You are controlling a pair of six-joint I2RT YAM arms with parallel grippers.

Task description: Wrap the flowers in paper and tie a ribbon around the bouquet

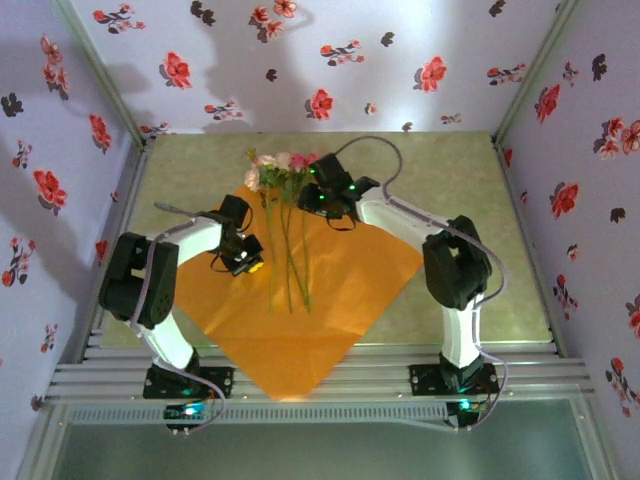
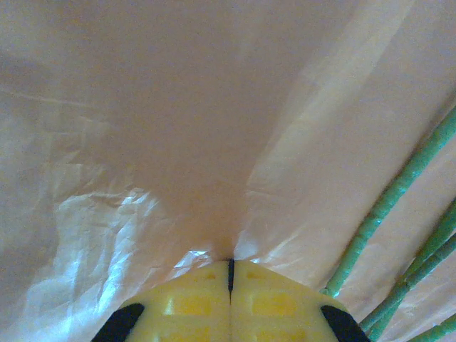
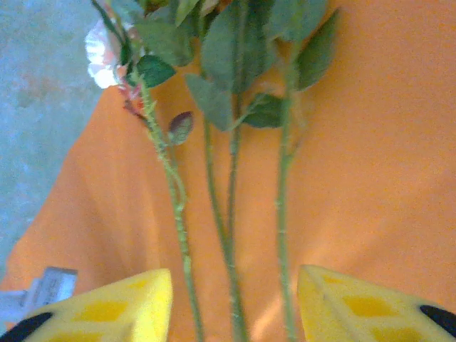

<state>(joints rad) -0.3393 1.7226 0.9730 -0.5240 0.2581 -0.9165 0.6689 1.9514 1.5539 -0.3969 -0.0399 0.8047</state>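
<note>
Left tool [image 2: 230, 265], closed, pinches the paper [image 2: 178, 128]; right tool [image 3: 235, 281], half-open, is in the air above the flowers [image 3: 229, 214] toward twelve o'clock. Wrapping: next, fold paper over.

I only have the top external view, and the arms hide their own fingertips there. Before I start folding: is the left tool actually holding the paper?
Observer: Yes. The left tool is shut, and creases in the paper run into its tip.
Operator: And the right tool?
Observer: The right tool is open, its fingers well above the flower stems, not pinching them.
Operator: Are the blooms on the paper?
Observer: One pale bloom lies past the paper's edge, over the table.
</note>
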